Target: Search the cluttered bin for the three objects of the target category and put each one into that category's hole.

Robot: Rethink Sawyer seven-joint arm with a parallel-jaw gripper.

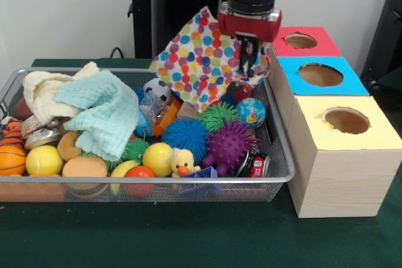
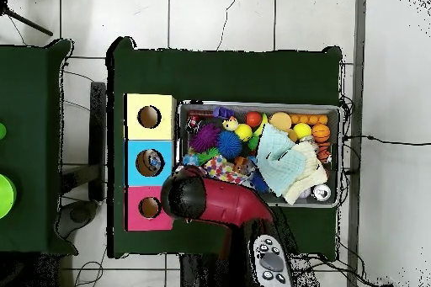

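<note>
Pincer [image 1: 249,54] clamps polka-dot cloth [image 1: 204,61], lifted over bin [image 1: 280,155]; fingertips mostly visible in front of fabric.

A green tablecloth [image 1: 188,236] covers the table; a green object [image 2: 4,191], perhaps a bowl, sits aside.

The basket [image 1: 276,177] is thin metal wire mesh with a shiny rim. The dotted cloth [image 1: 201,54] and the mint towel [image 1: 103,111] look soft and matt. The box [image 1: 333,180] shows pale wood grain. The purple ball [image 1: 227,145] has rubbery spikes.
</note>
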